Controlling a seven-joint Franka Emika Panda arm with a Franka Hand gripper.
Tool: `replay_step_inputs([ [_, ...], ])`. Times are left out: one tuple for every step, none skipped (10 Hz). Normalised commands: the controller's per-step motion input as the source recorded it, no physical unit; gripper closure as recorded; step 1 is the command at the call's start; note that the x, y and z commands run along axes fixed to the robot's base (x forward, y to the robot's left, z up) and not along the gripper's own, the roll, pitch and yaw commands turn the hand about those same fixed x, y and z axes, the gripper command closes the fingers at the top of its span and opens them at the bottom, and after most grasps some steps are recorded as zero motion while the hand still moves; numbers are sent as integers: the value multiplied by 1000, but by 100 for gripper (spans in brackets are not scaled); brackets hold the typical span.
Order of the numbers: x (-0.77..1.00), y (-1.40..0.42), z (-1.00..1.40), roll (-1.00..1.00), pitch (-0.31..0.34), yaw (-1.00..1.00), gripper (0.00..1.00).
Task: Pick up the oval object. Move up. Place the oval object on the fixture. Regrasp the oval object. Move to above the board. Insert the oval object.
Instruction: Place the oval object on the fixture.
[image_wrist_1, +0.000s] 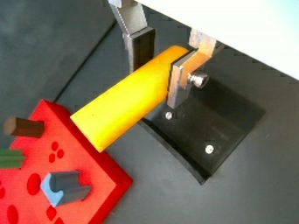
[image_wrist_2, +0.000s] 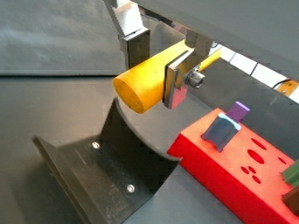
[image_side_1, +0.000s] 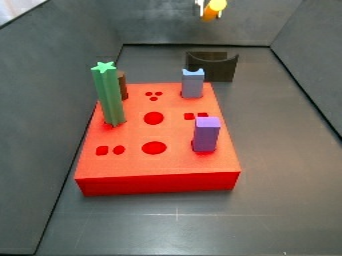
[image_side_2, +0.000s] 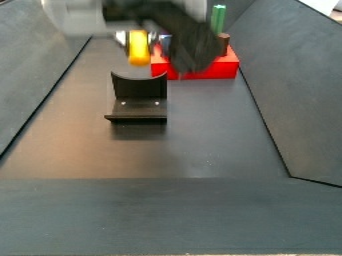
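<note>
end effector (image_wrist_1: 163, 63) clenched on oval object (image_wrist_1: 122, 101), raised above fixture (image_side_2: 136, 98), near board (image_side_1: 156, 140).

The dark grey floor (image_side_1: 160, 215) carries two things. In a side view the red board (image_side_1: 158, 150) sits at its centre, flat on the surface, and the fixture (image_side_1: 211, 64) stands at about one o'clock from the board, just beyond its far edge and apart from it. The fixture's base plate (image_wrist_1: 216, 122) lies flat on the floor in both wrist views. The gripper (image_wrist_1: 163, 59) hangs above the fixture, off the floor.
</note>
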Motion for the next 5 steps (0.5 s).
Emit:
replay_step_inputs([
  [136, 85, -1000, -1000, 44, -152, 100],
  [141, 89, -1000, -1000, 46, -158, 100],
  [154, 98, -1000, -839, 44, -145, 100],
  [162, 103, -1000, -677, 40, -132, 100],
  [174, 113, -1000, -465, 38, -119, 100],
])
